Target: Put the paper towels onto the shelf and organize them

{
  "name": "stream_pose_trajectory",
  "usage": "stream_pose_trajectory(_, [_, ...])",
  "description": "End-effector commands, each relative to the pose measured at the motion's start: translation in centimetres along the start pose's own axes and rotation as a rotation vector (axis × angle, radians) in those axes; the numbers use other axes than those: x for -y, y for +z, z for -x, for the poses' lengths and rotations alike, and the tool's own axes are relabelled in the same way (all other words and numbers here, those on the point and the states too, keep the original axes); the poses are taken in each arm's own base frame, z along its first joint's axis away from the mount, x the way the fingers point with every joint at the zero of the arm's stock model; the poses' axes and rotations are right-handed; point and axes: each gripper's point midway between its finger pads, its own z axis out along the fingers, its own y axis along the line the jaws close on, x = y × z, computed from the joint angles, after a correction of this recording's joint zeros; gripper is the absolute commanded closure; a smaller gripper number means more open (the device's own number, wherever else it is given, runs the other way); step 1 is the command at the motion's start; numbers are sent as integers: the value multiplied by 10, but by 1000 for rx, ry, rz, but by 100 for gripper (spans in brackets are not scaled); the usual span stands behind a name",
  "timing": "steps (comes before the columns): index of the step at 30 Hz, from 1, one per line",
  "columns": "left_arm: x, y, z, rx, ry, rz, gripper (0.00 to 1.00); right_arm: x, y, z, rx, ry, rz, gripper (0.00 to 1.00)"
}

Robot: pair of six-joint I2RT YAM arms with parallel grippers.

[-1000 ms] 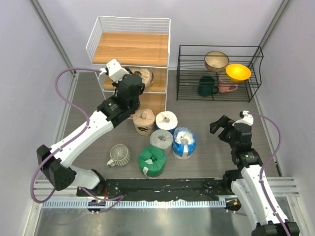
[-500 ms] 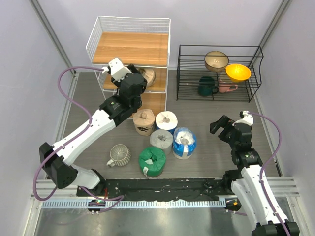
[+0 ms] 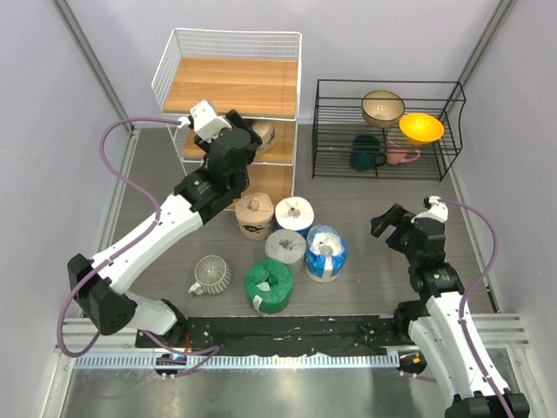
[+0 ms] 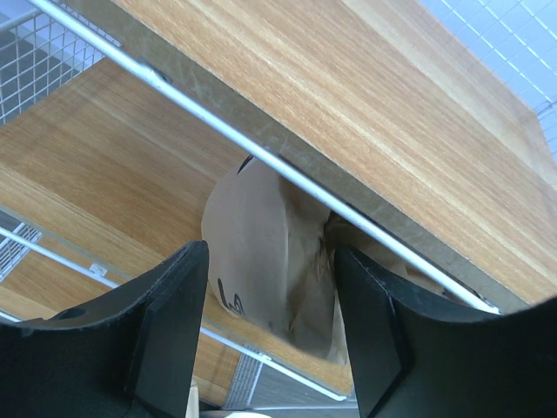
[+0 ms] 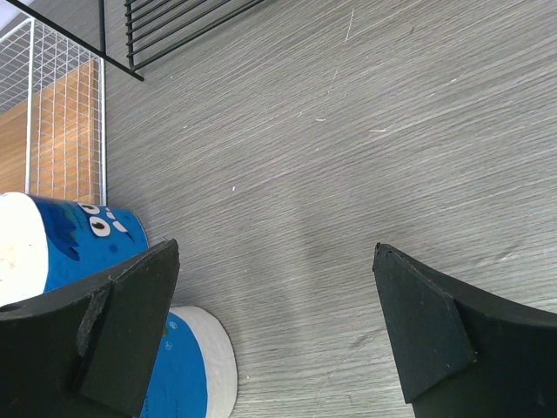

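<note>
While nothing is gripped on either side, the right gripper (image 5: pixel 275 251) nearest me hangs low over the bare table (image 3: pixel 365 187) with its fingers spread wide. The blue and white roll (image 3: pixel 325 252) stands off to its left, upright on its end. Further left of that are the green roll (image 3: pixel 268 285) and a ribbed pale mug (image 3: pixel 211 274). Just behind those come the grey roll (image 3: pixel 285 246), then a tan roll (image 3: pixel 255 216) and a white roll with blue print (image 3: pixel 294 212), all bunched close below the left arm.

Beyond them, the left gripper (image 4: pixel 270 261) reaches into the white wire shelf (image 3: pixel 235 87) at the middle board. Its fingers (image 4: pixel 170 322) stand apart. A second tan roll (image 4: pixel 252 218) lies on that board just ahead of the fingertips, in line with the gap between them, tucked under the top board. I cannot tell whether either finger touches its wrapper.

Far off to the right of that gripper stands a low black rack (image 3: pixel 387 126) with bowls and mugs.
</note>
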Motion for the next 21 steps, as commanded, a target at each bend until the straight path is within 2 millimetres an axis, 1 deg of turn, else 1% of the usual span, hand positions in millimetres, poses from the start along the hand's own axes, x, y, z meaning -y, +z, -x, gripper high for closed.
stream_pose_trajectory(1, [11, -9, 38, 65, -91, -39, 36, -8, 0, 11, 35, -12, 32, 1])
stream_pose_trajectory(10, [9, -12, 41, 65, -95, -47, 37, -8, 0, 10, 33, -12, 32, 1])
stream_pose_trajectory(14, [6, -16, 44, 61, -100, -55, 36, -8, 0, 9, 30, -14, 32, 1])
stream_pose_trajectory(16, [1, -22, 47, 57, -103, -68, 34, -9, 0, 10, 31, -13, 33, 1])
stream_pose_trajectory(18, [-4, -28, 46, 43, -102, -85, 31, -8, 0, 9, 30, -14, 34, 1])
stream_pose_trajectory(19, [-13, -36, 49, 44, -109, -93, 30, -8, 1, 10, 32, -14, 31, 1])
stream_pose_trajectory(21, [-23, -43, 54, 47, -116, -100, 27, -8, 1, 10, 29, -15, 30, 1])
